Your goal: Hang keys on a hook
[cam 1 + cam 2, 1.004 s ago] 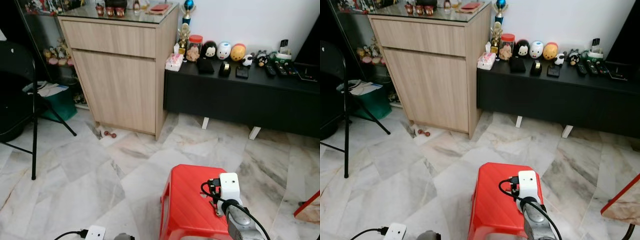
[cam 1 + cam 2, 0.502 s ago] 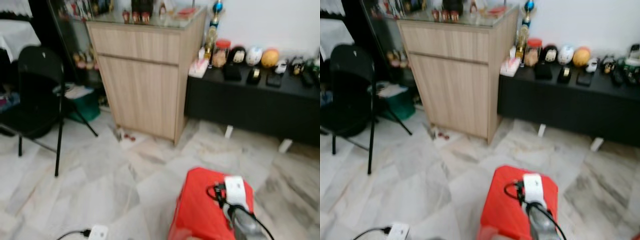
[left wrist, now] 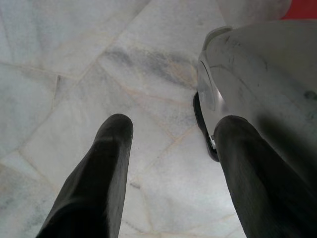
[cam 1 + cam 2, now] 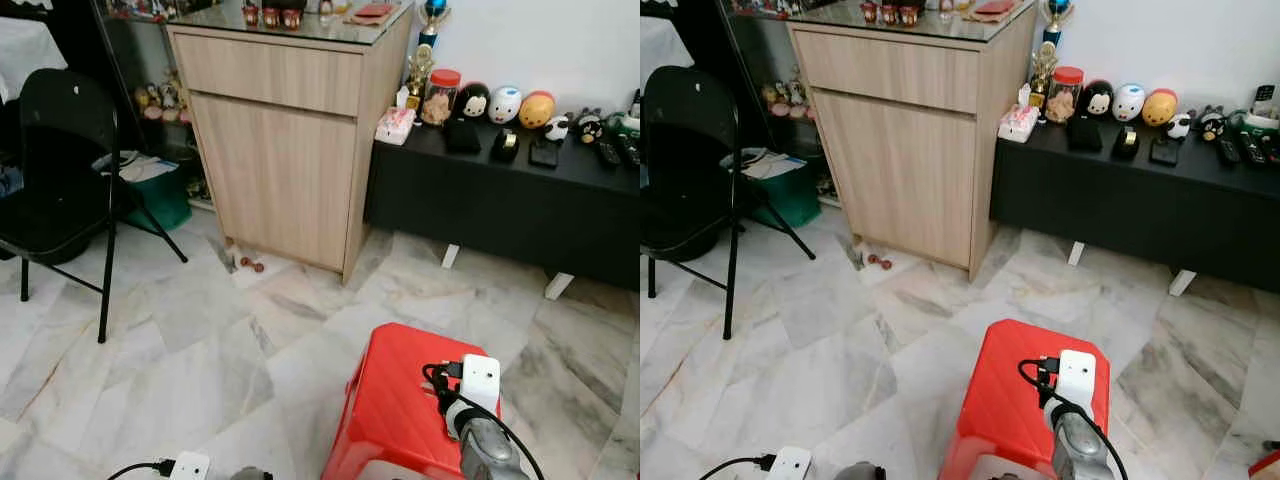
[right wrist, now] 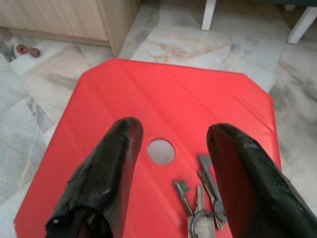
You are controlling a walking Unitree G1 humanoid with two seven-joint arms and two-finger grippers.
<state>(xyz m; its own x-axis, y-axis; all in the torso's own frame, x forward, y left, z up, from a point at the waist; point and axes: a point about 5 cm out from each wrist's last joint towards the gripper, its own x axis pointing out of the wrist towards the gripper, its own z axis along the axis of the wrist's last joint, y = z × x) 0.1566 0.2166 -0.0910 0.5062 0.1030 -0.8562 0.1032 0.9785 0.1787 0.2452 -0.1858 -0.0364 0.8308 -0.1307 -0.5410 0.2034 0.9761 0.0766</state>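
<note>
Red plastic, the stool (image 5: 163, 124) carries the keys (image 5: 200, 203), which lie flat on its seat just beside the round centre hole, probably left there to be easy to reach from above. The right tool (image 5: 171, 173) hangs over the seat with its fingers spread wide and empty, the bunch lying between them, seemingly lined up for a pick. The left tool (image 3: 171, 163) is also wide and holds nothing, idle above the marble floor (image 4: 200, 330). No hook can be made out. Against the picture a second ago, the cabinet (image 4: 285, 150) sits further right and more of the black chair (image 4: 55, 170) shows, so the camera has turned left.
</note>
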